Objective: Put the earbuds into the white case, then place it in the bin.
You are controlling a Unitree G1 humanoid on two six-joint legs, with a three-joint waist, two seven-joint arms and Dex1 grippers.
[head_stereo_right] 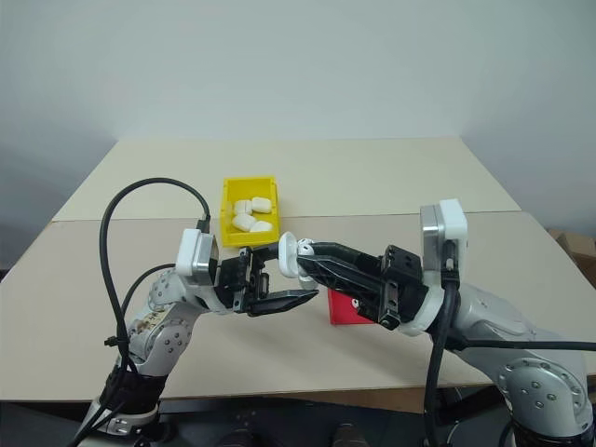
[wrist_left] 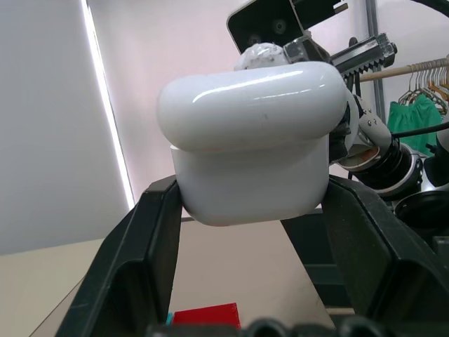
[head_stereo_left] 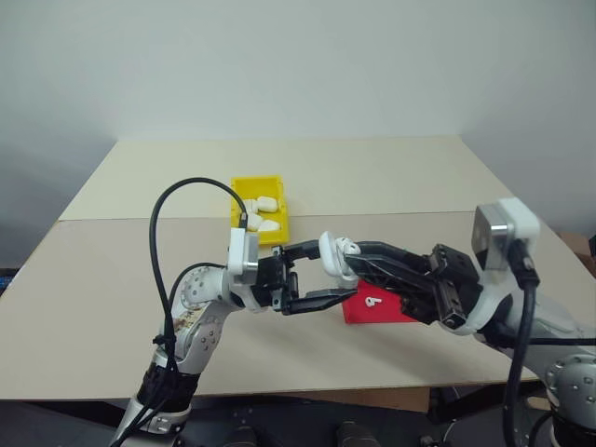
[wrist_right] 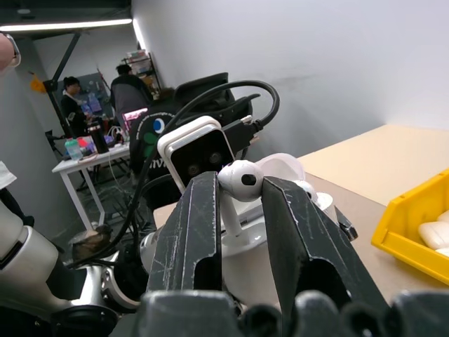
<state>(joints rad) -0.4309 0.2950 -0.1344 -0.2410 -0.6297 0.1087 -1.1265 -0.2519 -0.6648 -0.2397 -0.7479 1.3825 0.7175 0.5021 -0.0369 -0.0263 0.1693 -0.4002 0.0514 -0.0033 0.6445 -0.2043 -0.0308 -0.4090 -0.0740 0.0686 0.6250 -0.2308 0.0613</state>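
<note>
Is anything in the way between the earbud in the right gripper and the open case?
Nothing visible blocks it. The right gripper pinches an earbud right above the white case, which the left gripper holds over the table. The lid is tipped back, behind the earbud.

walls: plain white (head_stereo_left: pixel 298 65) | table: beige (head_stereo_left: pixel 372 177) | backdrop: cluttered desk (wrist_right: pixel 91 158), possibly office

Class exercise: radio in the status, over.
Left gripper shut on the white case, lid open. Right gripper shut on an earbud, at the case mouth. Bin holds other cases. Nothing blocking.
</note>
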